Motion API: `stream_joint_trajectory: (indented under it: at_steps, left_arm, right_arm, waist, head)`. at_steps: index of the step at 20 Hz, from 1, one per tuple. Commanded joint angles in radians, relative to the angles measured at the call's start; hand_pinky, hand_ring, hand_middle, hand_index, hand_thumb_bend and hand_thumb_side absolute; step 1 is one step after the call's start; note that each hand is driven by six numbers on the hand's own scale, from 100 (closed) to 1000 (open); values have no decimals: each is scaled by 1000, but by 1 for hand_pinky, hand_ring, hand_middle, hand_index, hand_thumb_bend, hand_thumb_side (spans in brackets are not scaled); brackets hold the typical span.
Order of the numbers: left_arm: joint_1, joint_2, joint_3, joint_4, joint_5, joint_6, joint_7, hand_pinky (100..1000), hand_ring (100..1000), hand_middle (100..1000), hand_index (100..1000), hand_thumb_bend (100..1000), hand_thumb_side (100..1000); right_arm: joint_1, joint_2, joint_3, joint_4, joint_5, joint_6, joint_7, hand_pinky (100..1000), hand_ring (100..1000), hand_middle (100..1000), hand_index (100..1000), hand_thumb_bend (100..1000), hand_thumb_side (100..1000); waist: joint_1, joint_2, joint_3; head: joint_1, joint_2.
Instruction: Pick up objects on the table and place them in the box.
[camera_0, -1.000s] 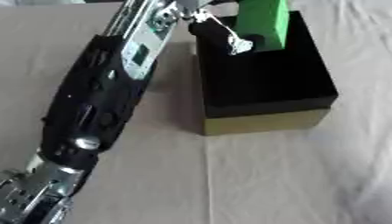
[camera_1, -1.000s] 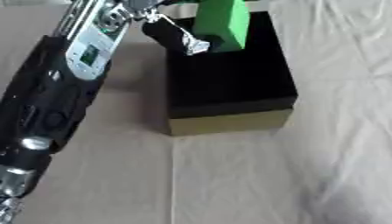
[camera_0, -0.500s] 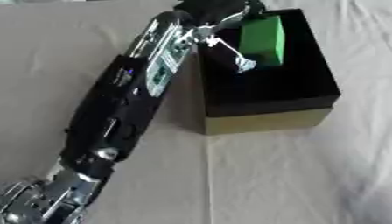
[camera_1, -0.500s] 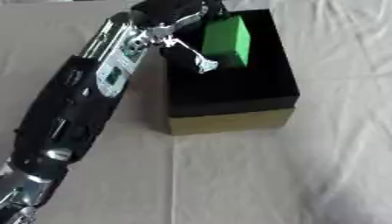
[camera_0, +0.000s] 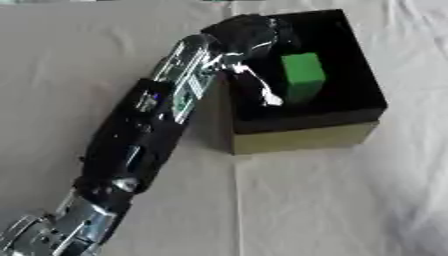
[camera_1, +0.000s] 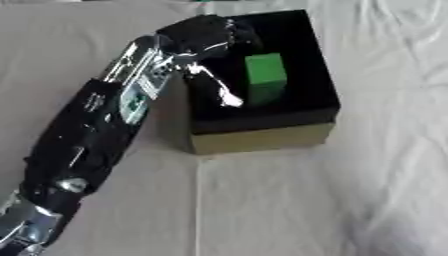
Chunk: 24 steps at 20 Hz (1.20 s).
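My left hand (camera_0: 249, 35) reaches in from the lower left on its long black and silver arm (camera_0: 144, 135) and sits over the far-left corner of the box (camera_0: 302, 135). The hand is a dark shape against the dark inside of the box, and I cannot tell how its fingers stand, whether spread or curled. A thin pale piece runs down and to the right from the hand, ending in a small bright tip over the box floor.

Just to the right of my hand, inside the box, is the green block (camera_0: 303, 75). It stands on the black floor of the box, roughly in the middle, with its lighter top face up and its darker side face turned toward me. There is a narrow dark gap between the block and my hand, so the two look apart, though the shadow there makes it hard to be sure.

The box is black inside with a tan outer wall on the side facing me. It sits on a pale cloth (camera_0: 332, 200) with soft wrinkles to the right of the box, well away from my hand. The arm crosses the cloth on the left of the box, its forearm lying just beside the box's left wall.
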<state>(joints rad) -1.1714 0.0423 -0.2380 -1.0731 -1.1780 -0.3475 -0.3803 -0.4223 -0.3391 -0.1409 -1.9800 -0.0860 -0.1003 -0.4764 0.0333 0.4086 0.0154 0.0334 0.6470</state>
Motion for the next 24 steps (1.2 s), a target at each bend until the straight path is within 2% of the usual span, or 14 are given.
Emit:
stream_joint_trajectory:
  at_steps: [1,3,6,9,14,15,16,20,24]
  left_arm:
    - [-8,8,0,-7,-34,-3,0,744,827,832,914,910,611]
    - [-7,8,4,-17,-36,-5,13,736,819,825,906,908,620]
    - [-5,13,11,-43,-18,2,58,708,792,799,878,754,627]
    - [-17,28,29,-107,29,30,142,693,771,777,853,672,656]
    - [-43,67,48,-201,147,88,264,651,723,722,791,629,624]
    - [-45,75,52,-218,178,95,282,643,711,713,781,588,653]
    - [-45,84,55,-234,211,101,294,635,701,703,771,618,611]
    - [-26,148,61,-321,338,132,288,624,690,692,761,577,600]
    - [24,250,87,-448,504,200,272,624,693,701,762,579,616]
  right_arm:
    - [-6,-14,-2,-20,-8,0,8,880,835,857,838,106,1000]
    - [-6,-14,-1,-20,-9,0,10,880,835,856,838,106,1000]
    - [-4,-15,-2,-20,-10,-2,9,880,835,856,837,106,1000]
    - [-1,-14,1,-20,-12,0,9,880,835,856,837,105,1000]
    - [2,-12,6,-20,-16,3,16,880,834,855,836,104,1000]
    - [3,-12,7,-20,-16,4,17,880,834,855,836,104,1000]
    - [5,-12,7,-20,-16,5,18,880,834,855,836,104,1000]
    - [13,-22,0,-20,-11,4,13,879,834,854,836,105,1000]
    - [19,-37,-8,-20,-4,-3,6,879,834,854,836,106,1000]
  waist:
    - [-5,-21,2]
    - [-5,-22,3]
    - [-7,-24,6]
    - [-9,-28,11]
    - [-10,-33,15]
    - [-10,-34,16]
    - [-10,-35,18]
    - [-6,-40,35]
    - [-4,-49,56]
  head:
    - [-3,-1]
    - [-4,0]
    - [-5,2]
    - [-7,4]
    - [-9,7]
    - [-10,8]
    - [-12,9]
    - [-31,17]
    - [-53,26]
